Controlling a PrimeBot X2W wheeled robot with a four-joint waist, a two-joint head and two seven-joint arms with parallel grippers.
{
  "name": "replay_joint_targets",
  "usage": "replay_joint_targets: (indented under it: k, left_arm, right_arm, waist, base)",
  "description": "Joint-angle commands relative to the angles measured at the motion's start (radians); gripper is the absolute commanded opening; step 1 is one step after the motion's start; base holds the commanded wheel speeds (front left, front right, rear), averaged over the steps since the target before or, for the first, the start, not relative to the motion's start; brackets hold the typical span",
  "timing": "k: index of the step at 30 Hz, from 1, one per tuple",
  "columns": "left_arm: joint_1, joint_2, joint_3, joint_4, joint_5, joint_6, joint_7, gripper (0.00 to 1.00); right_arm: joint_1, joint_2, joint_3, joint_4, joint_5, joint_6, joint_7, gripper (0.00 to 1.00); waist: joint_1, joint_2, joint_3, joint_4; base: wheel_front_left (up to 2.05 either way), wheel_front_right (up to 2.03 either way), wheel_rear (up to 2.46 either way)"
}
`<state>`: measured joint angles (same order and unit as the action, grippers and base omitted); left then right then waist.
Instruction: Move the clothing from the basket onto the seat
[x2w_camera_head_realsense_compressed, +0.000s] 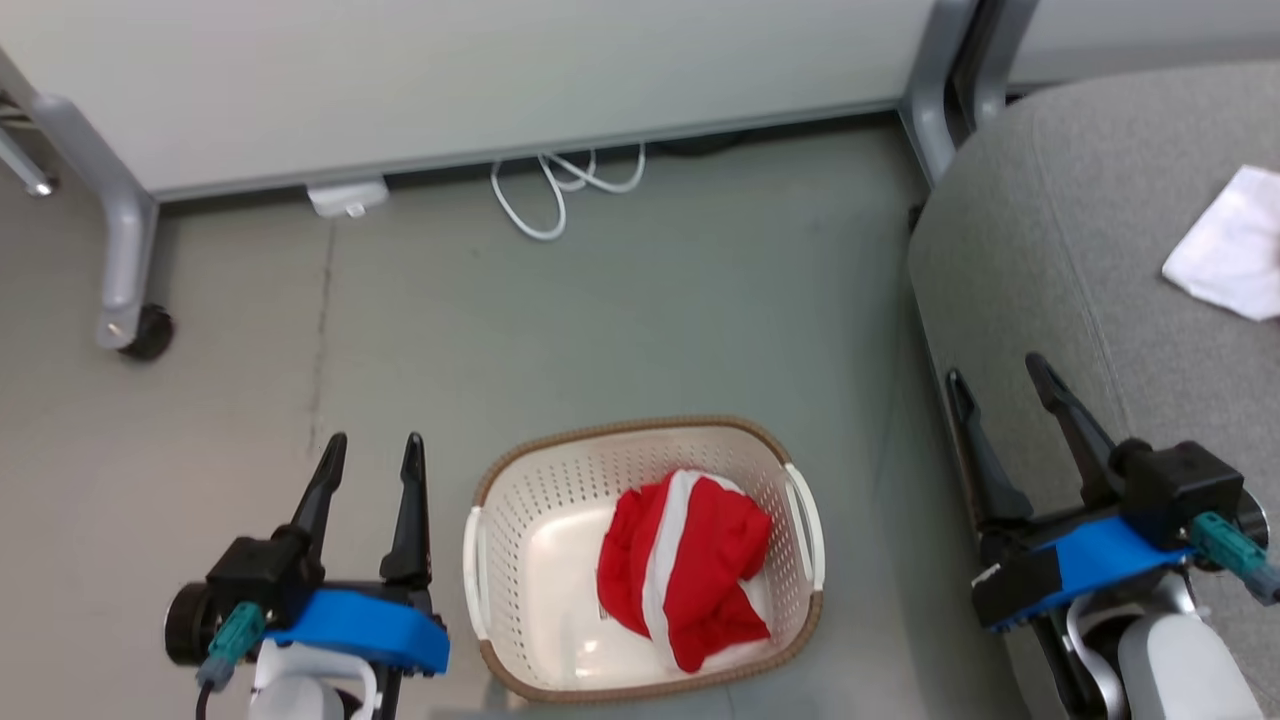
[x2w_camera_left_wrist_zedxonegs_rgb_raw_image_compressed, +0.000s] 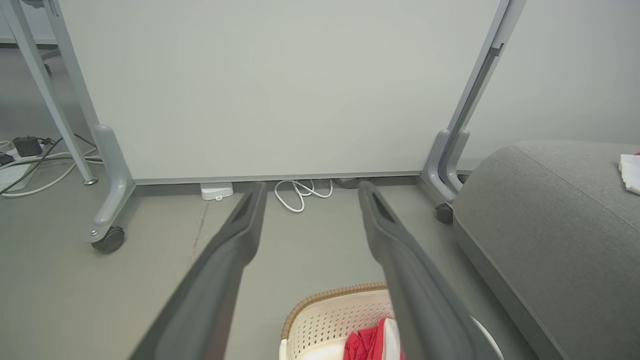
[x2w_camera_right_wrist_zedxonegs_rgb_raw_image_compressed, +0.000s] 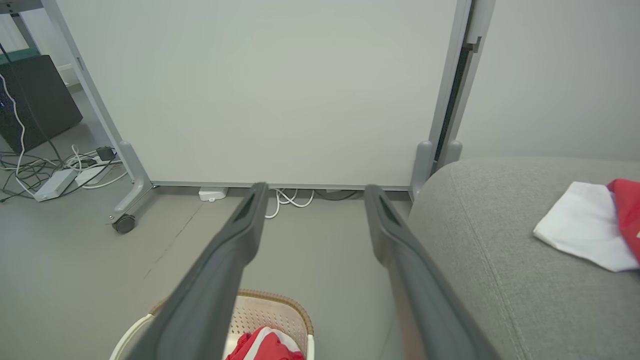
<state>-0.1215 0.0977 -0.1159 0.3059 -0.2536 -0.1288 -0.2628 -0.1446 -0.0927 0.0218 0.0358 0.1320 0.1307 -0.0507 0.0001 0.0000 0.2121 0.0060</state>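
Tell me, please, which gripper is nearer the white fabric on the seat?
Right. The right gripper is at the edge of the seat, near the white fabric; the left gripper is beyond the basket.

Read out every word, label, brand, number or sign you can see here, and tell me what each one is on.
No text here can be read.
On the basket floor, beside the red and white garment: a small dark mark, perhaps a sticker, too blurred to read.
On the red garment lying on the seat: cut off by the picture's edge, no print legible.
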Motion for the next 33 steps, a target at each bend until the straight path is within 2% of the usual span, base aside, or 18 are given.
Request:
replay_joint_targets:
  k: [1, 10, 21, 25, 33]
  left_arm:
    - [-0.043, 0.008, -0.015, 0.003, 0.004, -0.003, -0.003, 1.0]
    - [-0.188, 0.026, -0.113, 0.07, -0.003, -0.003, -0.003, 1.0]
    - [-0.353, 0.056, -0.253, 0.238, -0.034, -0.002, -0.003, 1.0]
    - [-0.407, 0.074, -0.313, 0.293, -0.033, -0.002, -0.003, 1.0]
    - [-0.514, 0.071, -0.426, 0.405, -0.057, -0.002, -0.003, 1.0]
  right_arm:
    - [-0.04, -0.006, 0.013, -0.01, -0.005, 0.0, -0.007, 1.0]
    - [-0.158, -0.001, 0.062, -0.028, -0.005, 0.0, -0.024, 1.0]
    - [-0.284, 0.026, 0.129, -0.021, -0.003, 0.0, -0.066, 1.0]
    - [-0.313, 0.036, 0.154, -0.022, 0.002, 0.0, -0.084, 1.0]
    - [-0.333, 0.042, 0.164, -0.03, 0.001, 0.0, -0.11, 1.0]
  waist:
    - [-0.0001, 0.0, 0.094, -0.052]
    - [-0.0001, 0.0, 0.267, -0.139]
    - [-0.0001, 0.0, 0.442, -0.247]
    - [-0.0001, 0.0, 0.501, -0.266]
    - [-0.0001, 0.0, 0.594, -0.278]
  base:
    - [0.0, 0.0, 0.0]
    - [0.0, 0.0, 0.0]
    - [0.0, 0.0, 0.0]
    - [0.0, 0.0, 0.0]
    - [0.0, 0.0, 0.0]
